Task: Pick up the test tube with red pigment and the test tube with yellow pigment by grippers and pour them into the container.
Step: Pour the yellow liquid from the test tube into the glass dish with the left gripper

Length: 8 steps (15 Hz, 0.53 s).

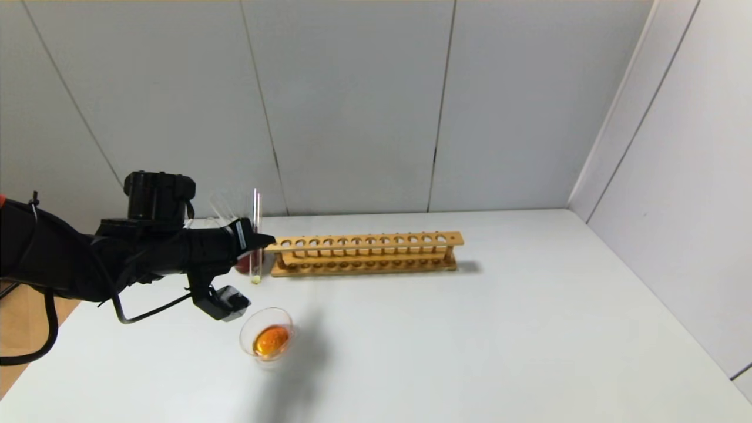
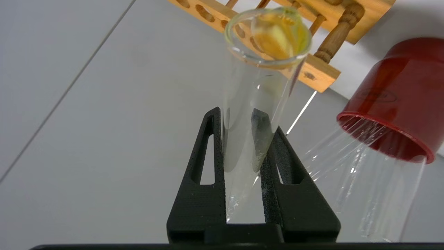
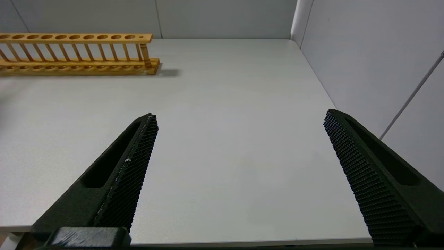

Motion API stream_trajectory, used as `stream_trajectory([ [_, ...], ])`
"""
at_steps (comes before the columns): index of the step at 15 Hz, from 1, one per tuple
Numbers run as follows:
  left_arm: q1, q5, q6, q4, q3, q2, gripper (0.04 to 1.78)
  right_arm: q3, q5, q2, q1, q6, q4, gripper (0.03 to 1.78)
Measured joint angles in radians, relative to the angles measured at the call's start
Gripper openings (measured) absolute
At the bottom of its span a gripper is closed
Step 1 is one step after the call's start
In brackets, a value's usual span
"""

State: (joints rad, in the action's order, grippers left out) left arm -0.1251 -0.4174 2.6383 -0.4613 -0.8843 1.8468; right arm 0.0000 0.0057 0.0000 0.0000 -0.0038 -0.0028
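Observation:
My left gripper (image 1: 261, 239) is shut on the test tube with yellow pigment (image 1: 256, 258) and holds it upside down, with yellow liquid at its open mouth. It hangs just off the rack's left end, above the container (image 1: 267, 336). The container is a low clear glass dish holding orange-red liquid. In the left wrist view the gripper (image 2: 239, 119) clamps the tube (image 2: 256, 90) between both fingers. No tube with red liquid shows. My right gripper (image 3: 239, 116) is open and empty above the bare table, out of the head view.
A long wooden test tube rack (image 1: 364, 252) stands empty at the back middle, also seen in the right wrist view (image 3: 76, 55). A dark red cup (image 2: 392, 100) with several clear tubes (image 2: 364, 180) stands close beside the held tube. Wall panels close off the back and right.

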Motion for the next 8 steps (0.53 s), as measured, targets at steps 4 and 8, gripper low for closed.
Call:
stream_trajectory([
  [4,0.000,0.007,0.085,0.001,-0.007,-0.032,0.33,0.000,0.000,0.000,0.000,0.000,0.000,1.75],
  [8,0.000,0.009,0.091,0.004,0.000,-0.056,0.33,0.000,0.000,0.000,0.000,0.000,0.000,1.75],
])
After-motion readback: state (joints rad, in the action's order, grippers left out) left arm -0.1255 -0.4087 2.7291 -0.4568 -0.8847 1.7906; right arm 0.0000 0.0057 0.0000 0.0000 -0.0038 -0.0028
